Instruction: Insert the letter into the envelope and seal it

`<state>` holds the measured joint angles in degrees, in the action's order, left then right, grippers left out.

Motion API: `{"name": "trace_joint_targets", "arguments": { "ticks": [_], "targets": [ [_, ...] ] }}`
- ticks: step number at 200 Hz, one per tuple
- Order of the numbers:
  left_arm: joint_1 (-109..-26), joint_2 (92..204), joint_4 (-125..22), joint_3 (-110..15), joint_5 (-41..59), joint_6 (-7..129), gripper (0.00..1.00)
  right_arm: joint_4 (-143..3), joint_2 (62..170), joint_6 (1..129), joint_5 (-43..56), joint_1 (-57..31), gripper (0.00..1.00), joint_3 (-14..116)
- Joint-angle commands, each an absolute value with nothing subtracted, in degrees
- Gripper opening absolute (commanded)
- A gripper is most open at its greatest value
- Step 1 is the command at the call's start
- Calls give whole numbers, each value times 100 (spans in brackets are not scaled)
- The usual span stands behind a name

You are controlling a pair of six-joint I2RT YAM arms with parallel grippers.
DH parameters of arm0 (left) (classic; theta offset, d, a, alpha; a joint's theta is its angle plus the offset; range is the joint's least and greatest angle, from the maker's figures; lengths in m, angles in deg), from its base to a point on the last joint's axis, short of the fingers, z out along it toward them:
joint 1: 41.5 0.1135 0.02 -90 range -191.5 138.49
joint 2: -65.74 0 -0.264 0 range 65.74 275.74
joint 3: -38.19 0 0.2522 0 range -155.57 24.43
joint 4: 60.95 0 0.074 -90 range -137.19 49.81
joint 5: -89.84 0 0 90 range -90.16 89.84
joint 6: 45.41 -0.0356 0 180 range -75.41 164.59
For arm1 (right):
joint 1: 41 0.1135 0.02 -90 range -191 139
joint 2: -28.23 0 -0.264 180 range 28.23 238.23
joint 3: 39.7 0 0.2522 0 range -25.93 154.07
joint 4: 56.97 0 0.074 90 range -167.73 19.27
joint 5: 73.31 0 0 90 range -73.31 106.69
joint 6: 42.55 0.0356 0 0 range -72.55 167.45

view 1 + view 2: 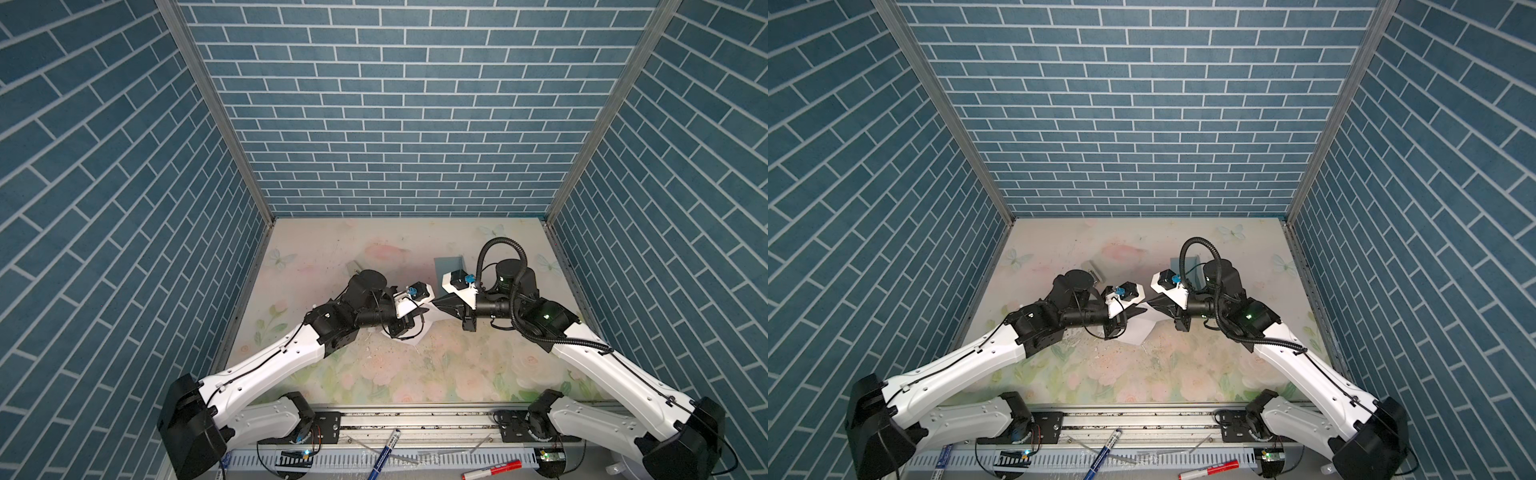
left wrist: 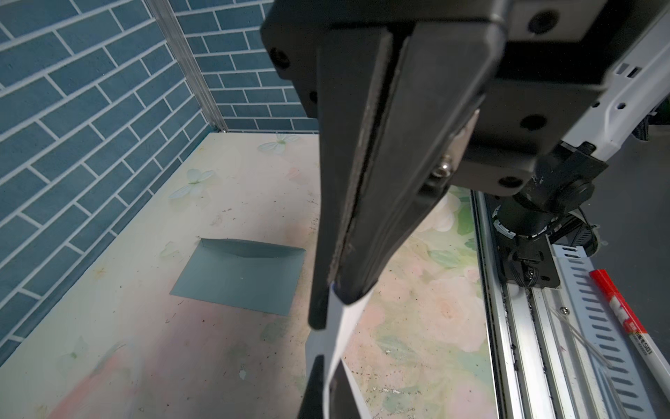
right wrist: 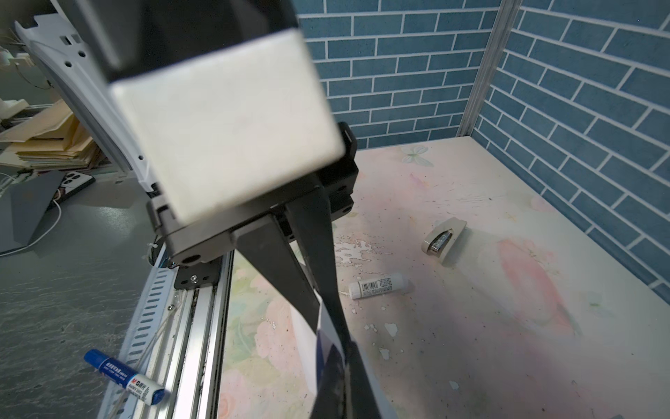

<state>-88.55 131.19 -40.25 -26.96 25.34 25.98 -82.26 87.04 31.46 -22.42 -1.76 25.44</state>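
Note:
The letter (image 1: 415, 332) (image 1: 1138, 330), a white sheet with a dark blue border, hangs above the middle of the table between my two grippers. The left gripper (image 1: 426, 311) (image 2: 337, 301) is shut on one edge of the letter (image 2: 342, 326). From the opposite side the right gripper (image 1: 440, 305) (image 3: 331, 319) is shut on the letter (image 3: 306, 344) too. The fingertips of the two nearly meet. Flat on the table behind them lies the teal envelope (image 2: 239, 275) (image 1: 446, 270), flap side up, partly hidden by the right arm in both top views.
A small beige stapler (image 3: 444, 239) (image 1: 357, 266) and a white glue stick (image 3: 380, 285) lie on the floral table (image 1: 436, 374). A blue marker (image 1: 384, 453) and a red one (image 1: 492, 469) rest on the front rail. Blue brick walls (image 1: 395, 124) close three sides.

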Motion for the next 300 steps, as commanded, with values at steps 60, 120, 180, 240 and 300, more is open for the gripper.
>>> {"name": "trace_joint_targets", "arguments": {
  "ticks": [60,120,180,240,300],
  "targets": [
    [-8835,12750,-4580,-2159,2430,2910,0,-9821,7616,2491,-1292,-189,69,2836],
    [-8836,12840,-4761,-2123,2669,3039,0,-9219,8510,2914,-2278,-140,66,3217],
    [-8844,12868,-4815,-2085,2757,3088,0,-8814,9103,2987,-2374,74,41,3346],
    [-8844,12894,-4830,-2057,2744,3080,2,-8743,9162,3001,-2358,118,1,3285],
    [-8844,12898,-4756,-2044,2515,3188,25,-8700,8874,2695,-1816,121,0,3039]
  ]
}}
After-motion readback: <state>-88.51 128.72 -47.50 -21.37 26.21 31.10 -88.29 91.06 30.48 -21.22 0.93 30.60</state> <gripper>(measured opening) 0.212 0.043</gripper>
